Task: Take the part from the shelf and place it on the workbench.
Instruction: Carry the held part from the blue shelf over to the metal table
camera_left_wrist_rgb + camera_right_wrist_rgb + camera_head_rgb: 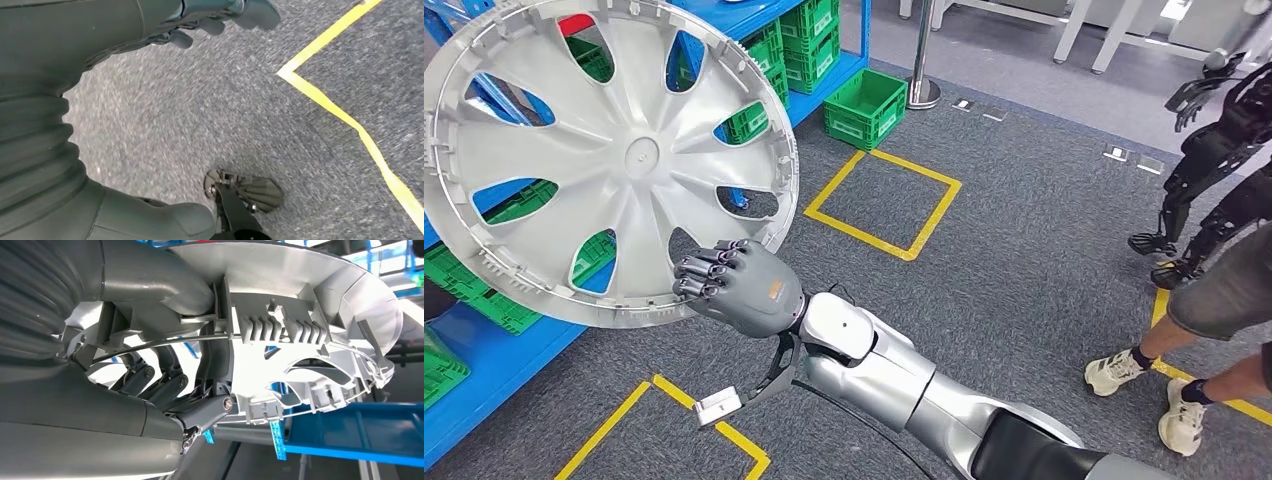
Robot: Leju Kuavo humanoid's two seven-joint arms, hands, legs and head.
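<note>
The part is a large silver wheel cover (609, 155) with several spoke openings, held upright in the air in front of the blue shelf (484, 370). My right hand (736, 283) grips its lower rim, fingers curled over the edge. In the right wrist view the thumb and dark fingers (165, 385) clamp the ribbed back of the wheel cover (300, 315). My left hand (220, 17) hangs over grey carpet with nothing in it, fingers apart.
Green crates (864, 108) stand on the floor and on the blue shelf. Yellow tape squares (882, 202) mark the grey carpet. A person's legs (1204, 330) stand at the right, beside a dark robot (1214, 150). A post base (922, 92) stands behind.
</note>
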